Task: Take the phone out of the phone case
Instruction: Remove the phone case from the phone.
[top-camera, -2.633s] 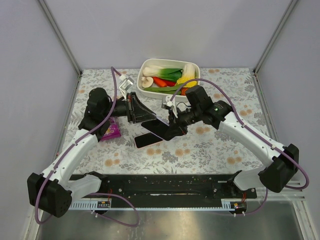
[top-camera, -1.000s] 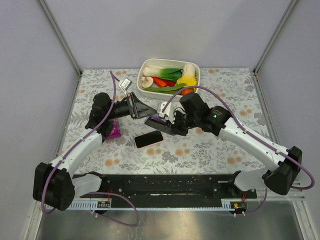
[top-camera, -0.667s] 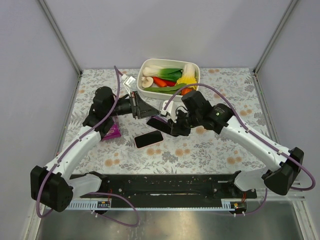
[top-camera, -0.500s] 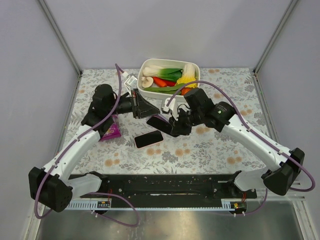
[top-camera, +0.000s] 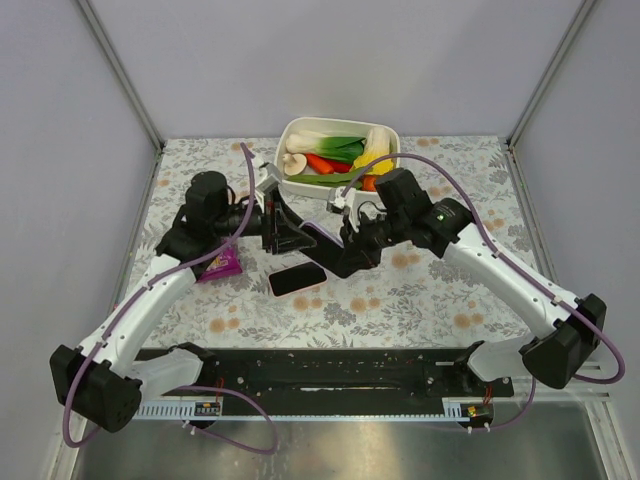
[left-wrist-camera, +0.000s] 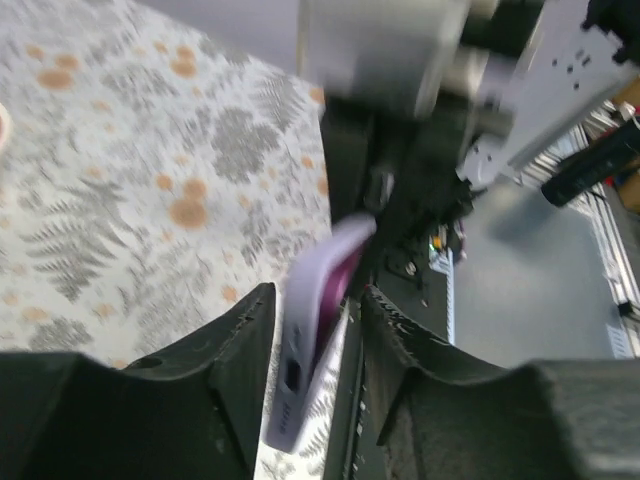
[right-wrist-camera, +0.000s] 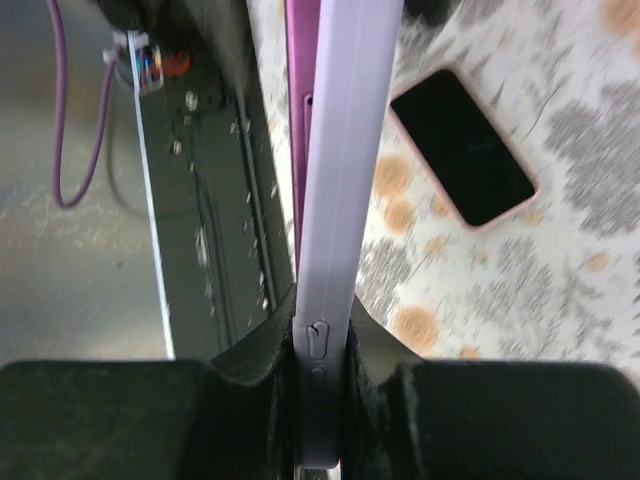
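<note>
right fingers (right-wrist-camera: 240, 400) clamp case (right-wrist-camera: 345, 150) on edge, long axis toward parted left fingers (left-wrist-camera: 225, 390)

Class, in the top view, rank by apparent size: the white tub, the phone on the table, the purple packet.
1. white tub
2. phone
3. purple packet; left arm partly hides it, so the last two are unsure

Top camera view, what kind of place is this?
Probably a robot test cell: plain grey panel walls on aluminium posts, two arms bolted to a black rail, and a tub of vegetables.
</note>
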